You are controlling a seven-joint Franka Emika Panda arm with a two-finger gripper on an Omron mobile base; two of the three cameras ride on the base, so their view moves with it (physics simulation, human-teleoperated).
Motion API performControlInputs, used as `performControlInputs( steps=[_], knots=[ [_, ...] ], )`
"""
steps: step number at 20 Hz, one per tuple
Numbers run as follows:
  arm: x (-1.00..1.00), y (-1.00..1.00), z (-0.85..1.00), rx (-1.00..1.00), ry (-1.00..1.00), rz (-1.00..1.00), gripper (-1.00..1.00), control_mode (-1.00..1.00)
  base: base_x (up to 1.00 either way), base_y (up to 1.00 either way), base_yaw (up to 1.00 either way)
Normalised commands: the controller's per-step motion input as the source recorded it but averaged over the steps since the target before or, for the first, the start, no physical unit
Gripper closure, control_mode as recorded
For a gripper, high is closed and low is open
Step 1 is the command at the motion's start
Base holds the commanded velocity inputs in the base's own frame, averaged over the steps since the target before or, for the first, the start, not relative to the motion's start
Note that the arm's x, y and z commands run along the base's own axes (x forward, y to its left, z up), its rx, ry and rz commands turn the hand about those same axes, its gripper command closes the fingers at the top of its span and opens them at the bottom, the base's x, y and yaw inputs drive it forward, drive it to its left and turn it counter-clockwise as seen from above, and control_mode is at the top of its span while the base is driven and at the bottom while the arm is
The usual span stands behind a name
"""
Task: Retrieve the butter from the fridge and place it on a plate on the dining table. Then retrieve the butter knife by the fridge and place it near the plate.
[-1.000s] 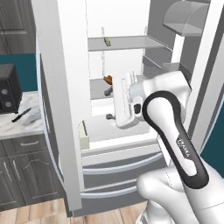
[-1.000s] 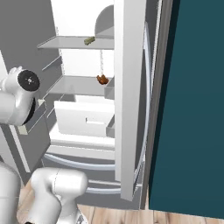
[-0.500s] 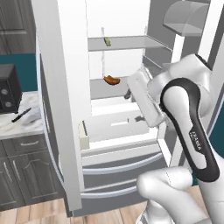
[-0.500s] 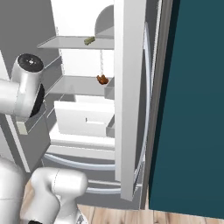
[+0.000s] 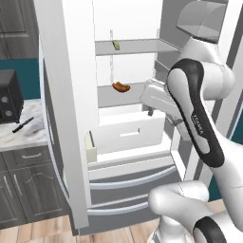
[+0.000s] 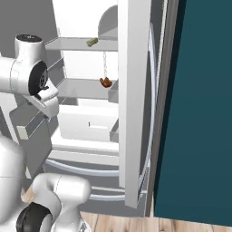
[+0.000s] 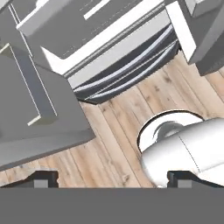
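I've just swung the arm up beside the open fridge (image 5: 71, 95), gripper (image 7: 112, 178) jaws spread wide, holding nothing. The butter (image 5: 115, 44) sits untouched on the upper shelf (image 5: 137, 46), so reaching comes next.

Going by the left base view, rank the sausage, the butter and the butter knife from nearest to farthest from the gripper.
1. sausage, on the middle shelf.
2. butter, on the upper shelf.
3. butter knife, on the counter, far left.
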Motion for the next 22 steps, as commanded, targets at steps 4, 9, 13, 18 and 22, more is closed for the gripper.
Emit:
performControlInputs(
  steps=[4, 9, 13, 18, 22],
  knots=[
    [0.00, -0.34, -0.43, -0.55, -0.05, 0.75, -1.00, -1.00, 0.00, 0.00, 0.00],
    [-0.39, -0.41, -0.41, -0.43, -0.30, 0.68, -1.00, -1.00, 0.00, 0.00, 0.00],
    [-0.20, -0.33, -0.04, 0.05, -0.21, 0.37, -1.00, -1.00, 0.00, 0.00, 0.00],
    [0.01, -0.15, -0.03, 0.27, 0.04, 0.00, -1.00, -1.00, 0.00, 0.00, 0.00],
    [0.00, -0.01, 0.00, 0.20, 0.08, -0.11, -1.00, -1.00, 0.00, 0.00, 0.00]
  ],
)
